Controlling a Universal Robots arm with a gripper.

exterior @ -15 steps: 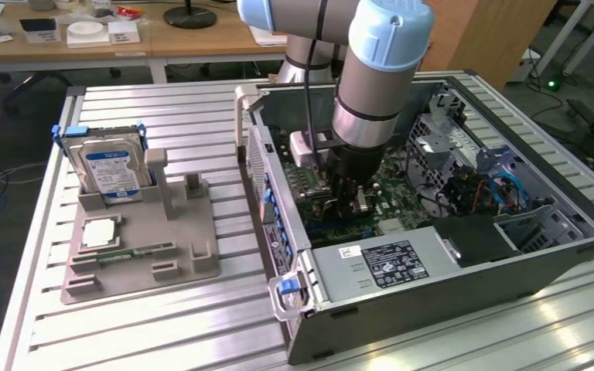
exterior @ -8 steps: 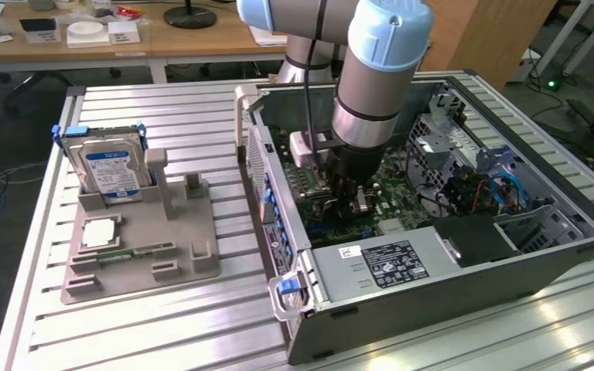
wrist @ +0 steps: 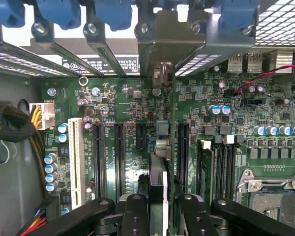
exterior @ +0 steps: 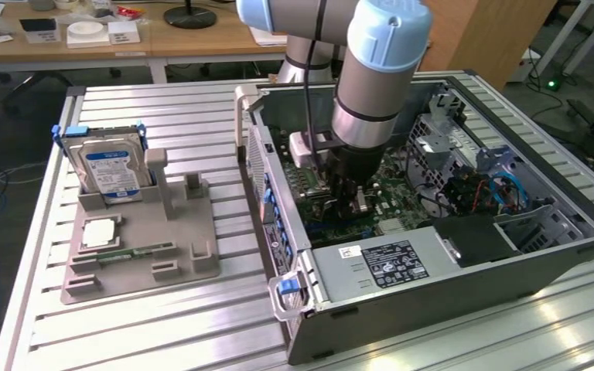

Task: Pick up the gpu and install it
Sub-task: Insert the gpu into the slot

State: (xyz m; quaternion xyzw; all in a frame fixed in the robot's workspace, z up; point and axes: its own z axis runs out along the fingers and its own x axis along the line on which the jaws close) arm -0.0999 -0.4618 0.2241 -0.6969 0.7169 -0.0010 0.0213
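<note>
Ribbed aluminium table (exterior: 173, 325), grey parts holder (exterior: 142, 255) resting on it toward the exterior view's left, open computer case (exterior: 462, 286) lying on it just beside.

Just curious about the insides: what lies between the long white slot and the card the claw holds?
Wrist view: between white slot and gpu lie two long black slots and a short black slot.

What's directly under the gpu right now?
The gripper holds the gpu edge-on above the green motherboard, among its long black expansion slots. The card hides the board directly beneath it, so whether its edge has entered a slot cannot be seen.
</note>
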